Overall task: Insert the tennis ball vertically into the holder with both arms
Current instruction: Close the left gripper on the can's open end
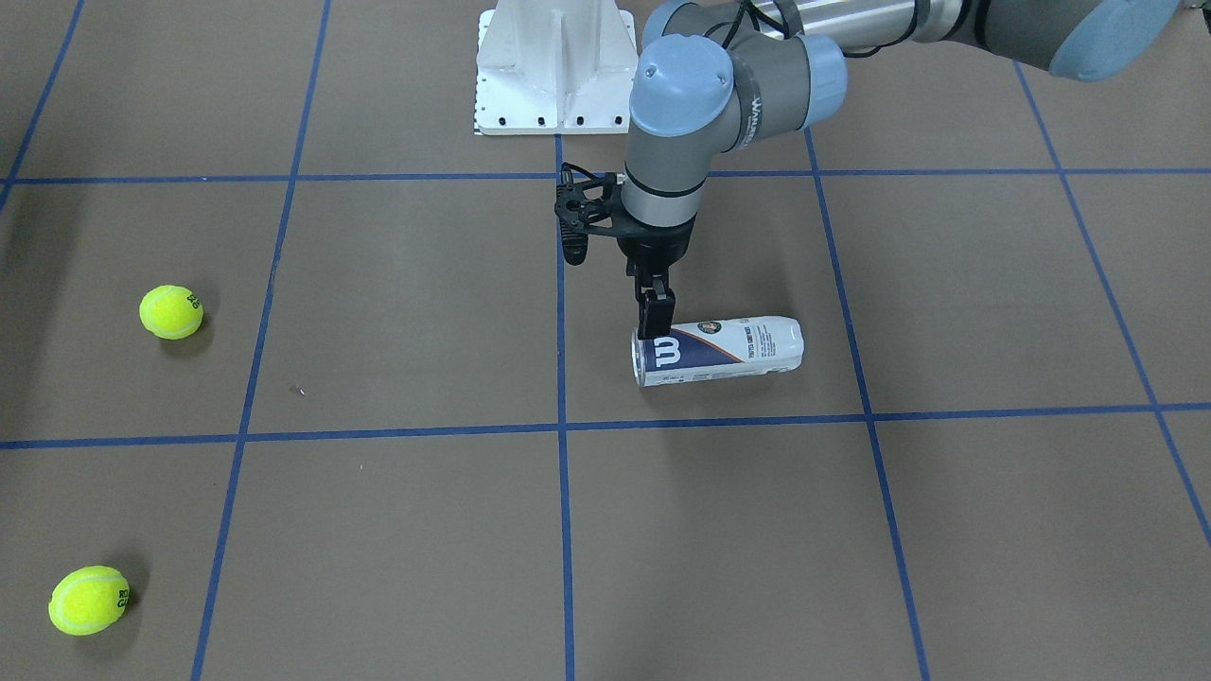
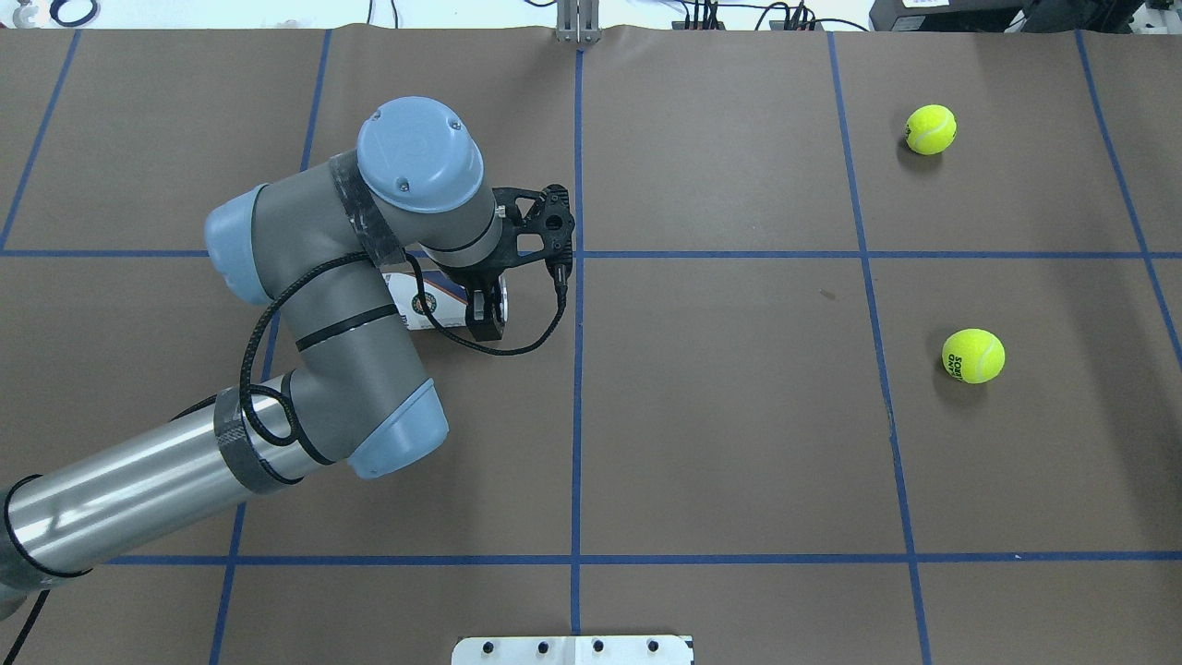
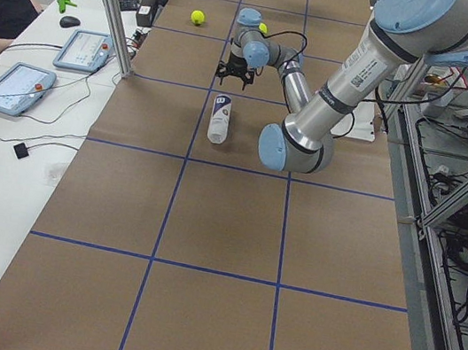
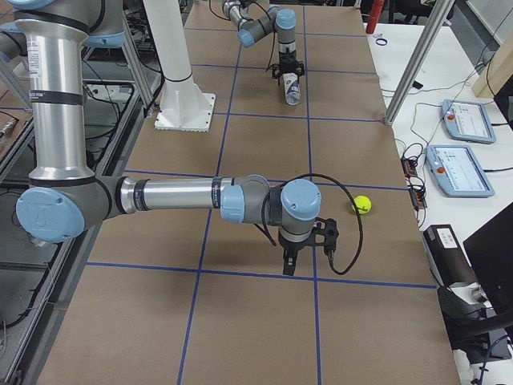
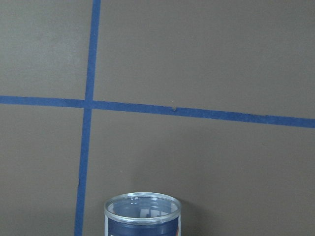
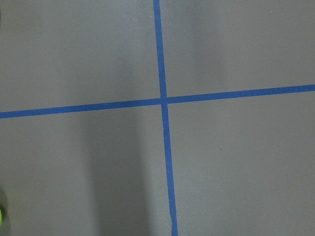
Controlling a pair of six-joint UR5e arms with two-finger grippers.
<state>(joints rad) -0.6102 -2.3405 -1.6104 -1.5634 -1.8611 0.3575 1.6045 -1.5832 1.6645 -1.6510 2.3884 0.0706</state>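
Two arms on record at a table [image 1: 397, 312] papered brown and gridded in blue tape. Found the left arm [image 2: 323, 305] reaching over its own half, wrist pointing straight down. Found the right arm [image 4: 168, 195] stretched low over the other half, wrist camera looking down on a tape crossing. Logged a white pedestal base [image 1: 553, 66] at the robot's edge, on the centre tape line.

Located the holder [image 1: 728, 350] lying on its side on the left arm's half, mouth near the centre line, closed end pointing away from it. Read on its label a large white "W" on navy, an orange stripe and a round emblem; smaller print too fine to read. Saw through the open, silver-rimmed mouth only clear wall and label backing.

Placed the left gripper [image 1: 655, 329] at the holder's mouth end, open above the rim, not clamped on it. Found the right gripper [image 4: 288, 269] empty; cannot tell whether open or closed.

Noted the nearer tennis ball [image 2: 972, 356] and the farther tennis ball [image 2: 930, 129] on the right half, well apart from the holder. Black lettering starts "RO", remainder illegible.
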